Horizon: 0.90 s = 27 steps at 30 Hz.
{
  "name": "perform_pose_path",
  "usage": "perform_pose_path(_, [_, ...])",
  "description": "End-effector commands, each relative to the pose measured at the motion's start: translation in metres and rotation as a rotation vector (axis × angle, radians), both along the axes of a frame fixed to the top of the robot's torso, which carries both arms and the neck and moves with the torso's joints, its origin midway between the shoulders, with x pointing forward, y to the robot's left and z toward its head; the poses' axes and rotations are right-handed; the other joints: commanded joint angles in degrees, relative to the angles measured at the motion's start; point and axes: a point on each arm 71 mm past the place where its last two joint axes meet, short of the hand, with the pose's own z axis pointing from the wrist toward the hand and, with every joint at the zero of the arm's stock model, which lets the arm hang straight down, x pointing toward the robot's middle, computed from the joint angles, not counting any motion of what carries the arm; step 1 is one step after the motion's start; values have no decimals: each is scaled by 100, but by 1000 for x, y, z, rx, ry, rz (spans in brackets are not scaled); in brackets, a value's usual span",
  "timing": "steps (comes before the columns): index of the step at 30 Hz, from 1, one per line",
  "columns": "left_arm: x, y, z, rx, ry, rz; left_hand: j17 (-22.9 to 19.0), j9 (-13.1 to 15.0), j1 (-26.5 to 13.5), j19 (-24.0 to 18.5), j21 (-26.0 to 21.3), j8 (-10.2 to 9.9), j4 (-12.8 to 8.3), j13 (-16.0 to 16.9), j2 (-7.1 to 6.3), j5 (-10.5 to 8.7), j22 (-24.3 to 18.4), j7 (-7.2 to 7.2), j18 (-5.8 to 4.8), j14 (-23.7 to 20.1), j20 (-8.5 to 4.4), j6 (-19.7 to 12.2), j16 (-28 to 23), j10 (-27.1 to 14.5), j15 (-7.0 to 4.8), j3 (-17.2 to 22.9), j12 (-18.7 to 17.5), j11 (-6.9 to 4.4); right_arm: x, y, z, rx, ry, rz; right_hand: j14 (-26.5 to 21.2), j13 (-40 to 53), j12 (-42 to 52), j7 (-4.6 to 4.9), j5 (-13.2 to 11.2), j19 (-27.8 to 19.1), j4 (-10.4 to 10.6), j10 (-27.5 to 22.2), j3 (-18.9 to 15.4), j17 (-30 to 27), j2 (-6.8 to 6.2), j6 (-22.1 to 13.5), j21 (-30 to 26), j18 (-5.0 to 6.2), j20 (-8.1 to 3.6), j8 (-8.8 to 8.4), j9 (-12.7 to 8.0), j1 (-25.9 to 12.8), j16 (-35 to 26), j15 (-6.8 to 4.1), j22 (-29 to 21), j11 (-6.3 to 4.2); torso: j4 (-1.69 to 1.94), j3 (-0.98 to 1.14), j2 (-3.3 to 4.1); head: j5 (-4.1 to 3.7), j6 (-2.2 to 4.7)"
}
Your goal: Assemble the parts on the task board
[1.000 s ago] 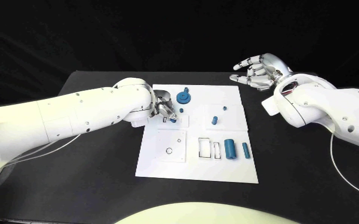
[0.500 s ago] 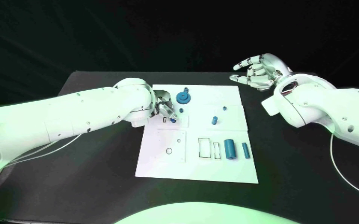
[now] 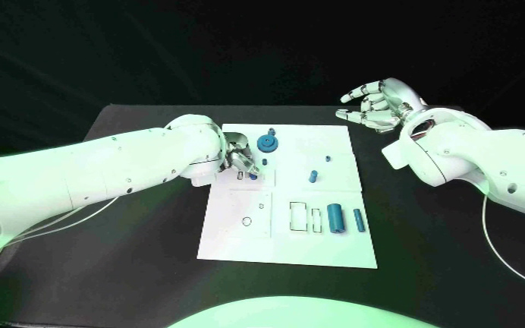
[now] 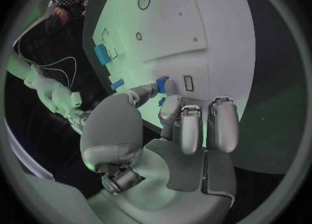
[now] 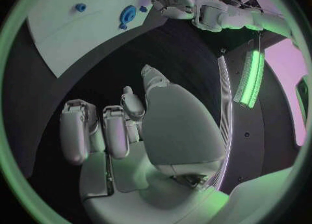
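Note:
The white task board (image 3: 287, 241) lies in the middle of the black table. My left hand (image 3: 240, 159) is over the board's far left part and pinches a small blue piece (image 3: 253, 177) between thumb and a finger, low over the plate. The left wrist view shows that blue piece (image 4: 163, 84) at the fingertips (image 4: 170, 102), beside a small rectangular slot (image 4: 189, 82). A blue gear (image 3: 268, 143) stands just beyond the hand. My right hand (image 3: 378, 105) hangs open above the table beyond the board's far right corner, holding nothing.
A blue peg (image 3: 314, 176) and a smaller blue piece (image 3: 325, 158) stand mid-board. A thick blue cylinder (image 3: 336, 218) and a thin one (image 3: 358, 219) lie at the right, next to outlined slots (image 3: 300, 216). A round hole (image 3: 247, 221) is in the left panel.

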Motion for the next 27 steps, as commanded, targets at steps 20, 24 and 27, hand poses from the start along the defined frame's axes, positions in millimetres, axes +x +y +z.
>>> perform_pose_path(20, [-1,4,-2,1,6,7,1507,-20,-108,30,-19,-85,803,46,-28,-152,26,45,-115,596,-34,53,33,16,-24,-1177,23,1,0,0,1,-2,-11,8,377,-28,-28,-6,21,28,9,-13,28,596,-15,-43,-93,83,-21,26,-9,-98,-75,-38,1054,-17,2,1,2,6,52])
perform_pose_path(24, [-2,4,1,-19,0,19,1507,-20,-117,31,-23,-93,918,58,3,-372,26,46,-115,596,-32,59,33,20,-22,-1357,27,1,0,0,1,-1,-11,8,377,-28,-28,-6,21,28,9,-13,28,596,-15,-43,-93,83,-21,26,-9,-98,-75,-38,1054,-17,0,-2,5,5,59])
perform_pose_path(27, [-2,4,4,-40,-8,29,1507,-20,-231,30,-28,-104,933,53,97,-902,24,44,-113,596,-31,62,33,16,-23,-1607,17,1,0,0,1,-1,-11,7,374,-26,-26,-6,20,20,10,-11,27,586,-16,-44,-110,87,-22,26,-10,-104,-81,-38,1047,-17,0,0,8,2,60])
